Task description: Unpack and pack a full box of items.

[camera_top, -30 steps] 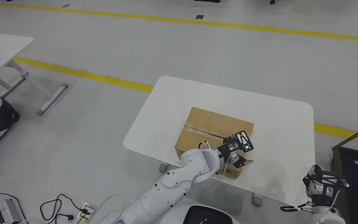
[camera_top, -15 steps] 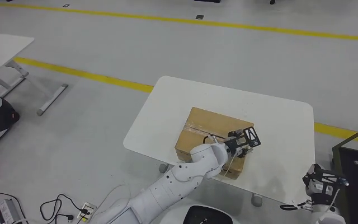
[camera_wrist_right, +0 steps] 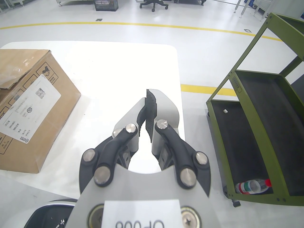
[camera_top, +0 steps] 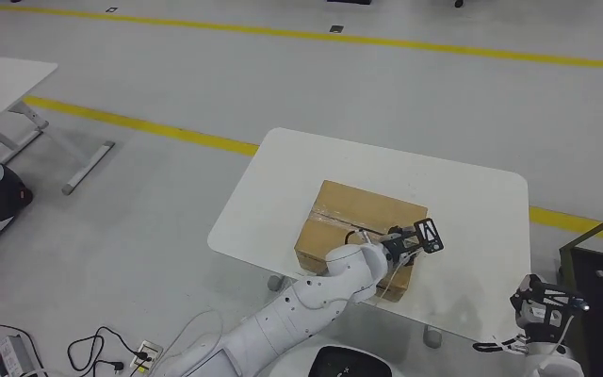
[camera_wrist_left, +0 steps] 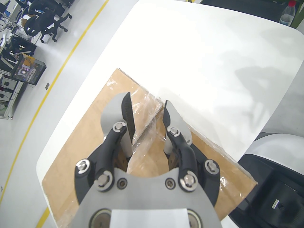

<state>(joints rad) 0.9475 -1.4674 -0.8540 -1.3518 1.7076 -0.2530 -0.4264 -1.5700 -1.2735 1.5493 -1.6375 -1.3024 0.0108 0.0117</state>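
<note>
Cardboard box (camera_top: 361,222), taped, on tbl (camera_top: 311,170)

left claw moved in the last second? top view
Yes. Against the cardboard box, the left claw has shifted toward the picture's right in the top view, from over the box's near corner out to its edge on that side.
</note>
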